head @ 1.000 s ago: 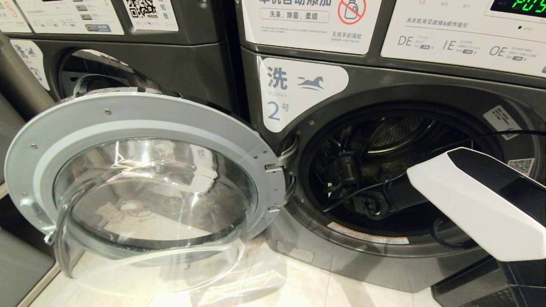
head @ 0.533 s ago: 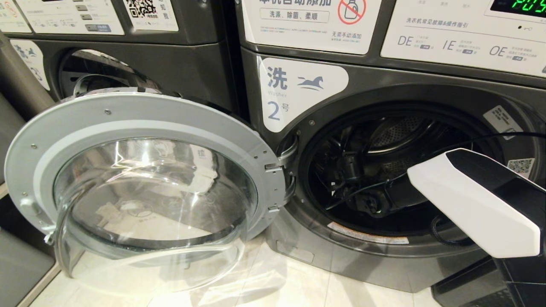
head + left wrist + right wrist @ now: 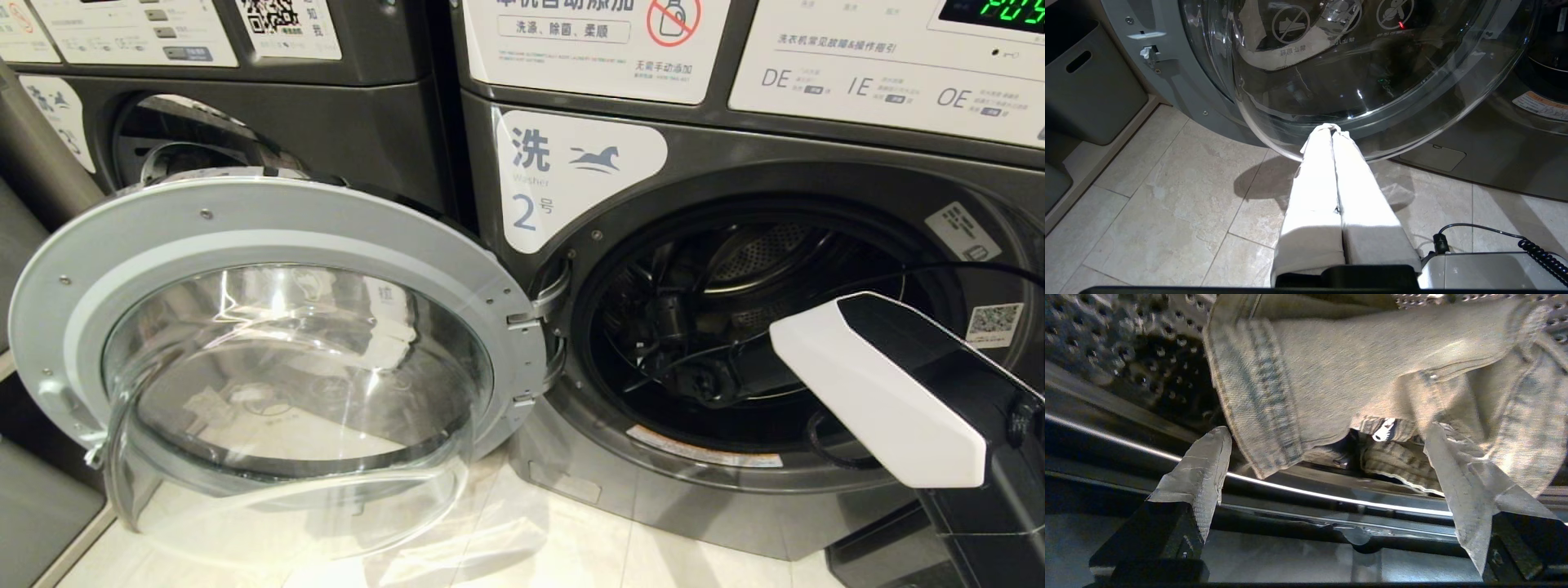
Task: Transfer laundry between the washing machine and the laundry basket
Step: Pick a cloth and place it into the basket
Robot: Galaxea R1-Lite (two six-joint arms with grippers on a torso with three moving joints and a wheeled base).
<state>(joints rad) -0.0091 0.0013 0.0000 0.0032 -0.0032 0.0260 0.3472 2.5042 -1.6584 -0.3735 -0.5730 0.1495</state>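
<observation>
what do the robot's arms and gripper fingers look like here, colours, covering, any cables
The right arm has a boxy shell, white on its side and glossy black on top, with thin black cables looping past it. The right gripper has black finger bases and pointed fingers wrapped in pale grey tape. The left gripper has long fingers wrapped in white cloth-like tape on a black base, beside a coiled black cable.
</observation>
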